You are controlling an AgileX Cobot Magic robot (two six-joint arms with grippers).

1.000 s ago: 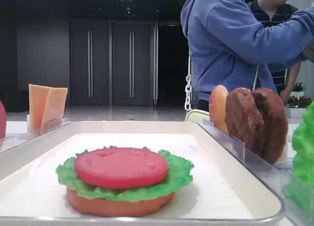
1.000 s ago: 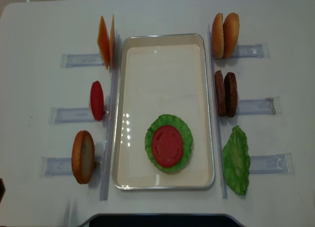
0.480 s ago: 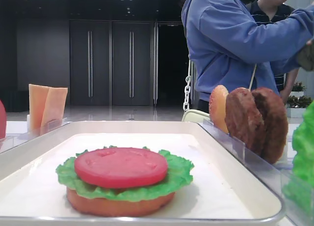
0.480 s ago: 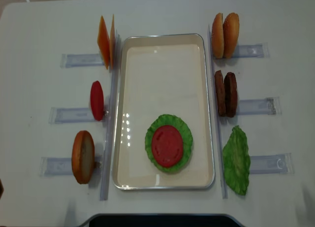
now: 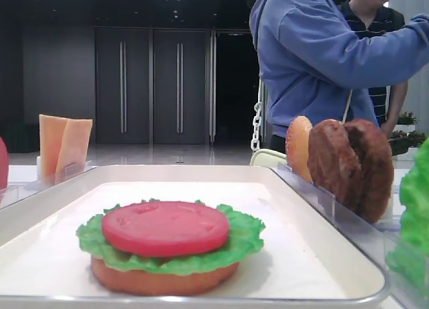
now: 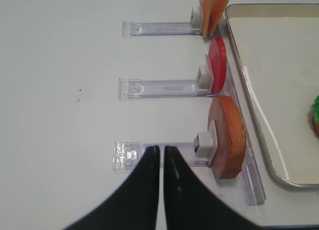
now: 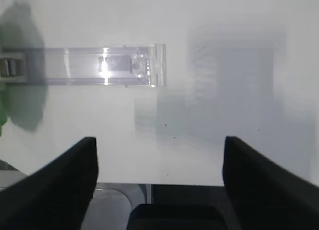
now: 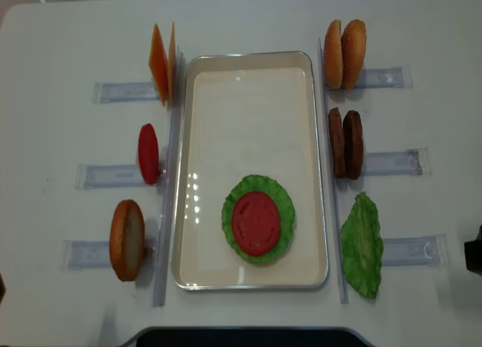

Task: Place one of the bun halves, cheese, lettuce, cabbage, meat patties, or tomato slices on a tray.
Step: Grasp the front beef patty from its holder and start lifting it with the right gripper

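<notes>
The large shallow white rectangular tray point(image 8: 252, 76) lies mid-counter, carrying a stack toward its 6 o'clock end: a smooth red tomato disc point(image 8: 256, 223) on a ruffled green lettuce leaf point(image 8: 280, 199) on an orange-tan bun half point(image 5: 161, 282); the left claw point(image 6: 162, 155), fingers pressed together and holding nothing, hovers over a clear plastic holder point(image 6: 149, 155) beside an upright bun half point(image 6: 230, 135); the right claw point(image 7: 159, 160), jaws wide apart and empty, hangs above the white counter point(image 7: 224, 90) at the tray's 4 o'clock; two dark-brown grilled meat patties point(image 8: 345, 142) stand on edge at 3 o'clock.
</notes>
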